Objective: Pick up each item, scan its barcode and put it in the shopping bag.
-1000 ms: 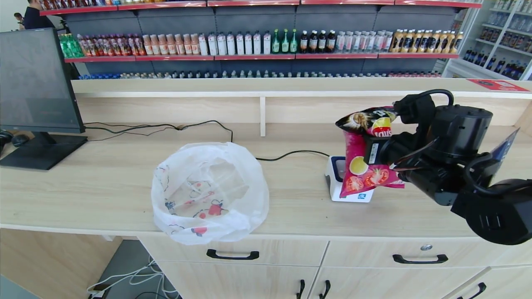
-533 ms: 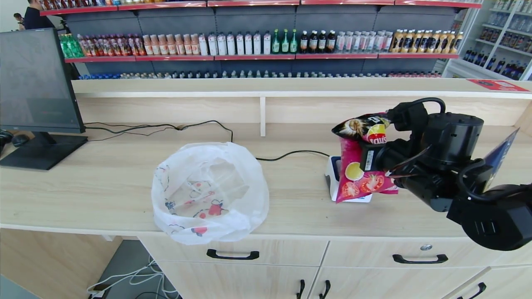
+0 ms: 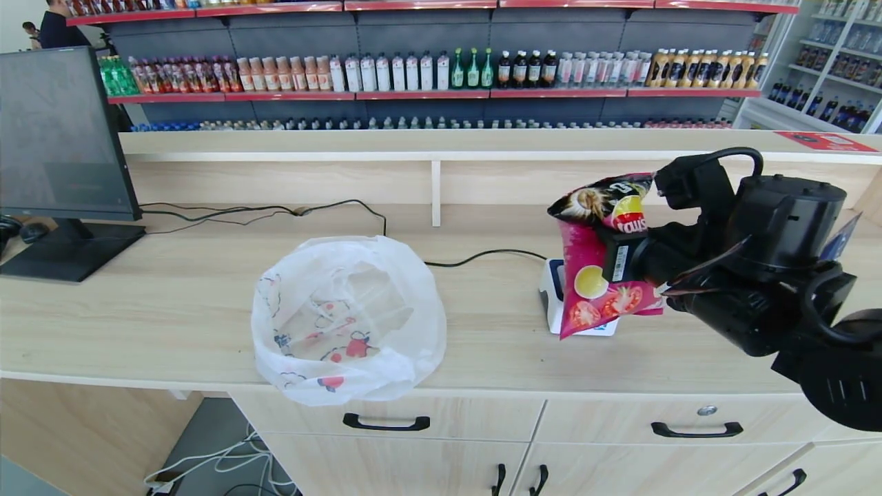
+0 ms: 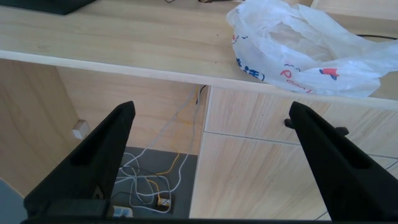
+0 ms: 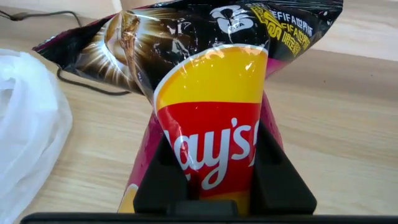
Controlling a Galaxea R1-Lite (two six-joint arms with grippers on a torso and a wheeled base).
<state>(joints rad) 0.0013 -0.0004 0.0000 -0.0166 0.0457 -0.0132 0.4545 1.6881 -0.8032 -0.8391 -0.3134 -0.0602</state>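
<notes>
My right gripper point(image 3: 623, 255) is shut on a pink and black bag of chips point(image 3: 596, 282), holding it upright just above the white barcode scanner point(image 3: 551, 293) on the counter's right side. In the right wrist view the chips bag point(image 5: 208, 118) is pinched between the black fingers point(image 5: 273, 174). The white plastic shopping bag point(image 3: 348, 317) lies open at the counter's front middle, well left of the chips; the left wrist view also catches the shopping bag point(image 4: 298, 46). My left gripper point(image 4: 211, 155) hangs open in front of the counter's front edge, nothing between its fingers.
A monitor point(image 3: 58, 138) on a black stand sits at the counter's far left. A black cable point(image 3: 482, 255) runs from the scanner toward the back. Drawers point(image 3: 386, 421) front the counter point(image 3: 172, 303). A raised ledge point(image 3: 434, 148) and drink shelves stand behind.
The right gripper dipped the chips bag toward the scanner half a second ago, then raised it slightly again. The shopping bag and the left gripper have not moved.
</notes>
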